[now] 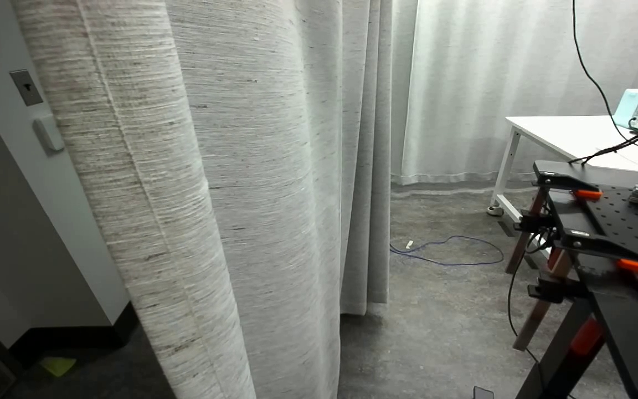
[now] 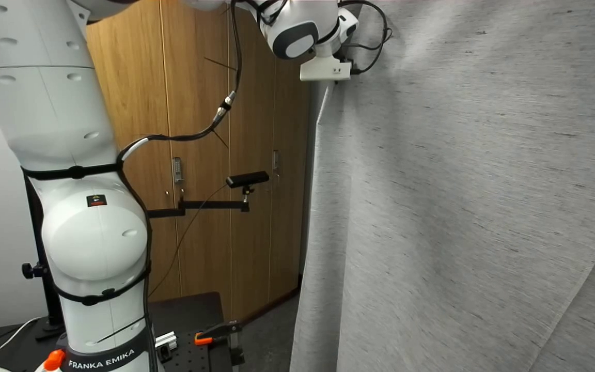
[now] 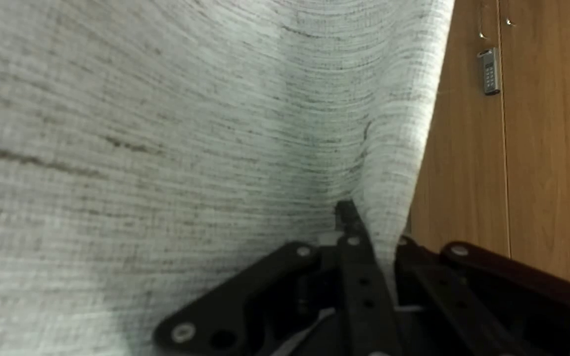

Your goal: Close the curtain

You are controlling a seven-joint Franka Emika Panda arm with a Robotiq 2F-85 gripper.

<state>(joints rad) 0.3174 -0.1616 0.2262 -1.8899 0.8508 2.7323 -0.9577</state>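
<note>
The curtain is tall light grey-beige fabric with fine woven streaks. It fills the right half of an exterior view and hangs in deep vertical folds in an exterior view. In the wrist view the curtain covers the left and middle. My gripper is shut on the curtain's edge, with the fabric running down between its fingers. The right fingertip is hidden behind the cloth. In an exterior view the gripper is at the top of the curtain's left edge, its fingers mostly hidden by its housing and the cloth.
Wooden cabinet doors stand behind the arm. A camera on a bracket juts out beside it. A black table with orange-tipped clamps, a white desk and a brighter white curtain show too. A blue cable lies on the floor.
</note>
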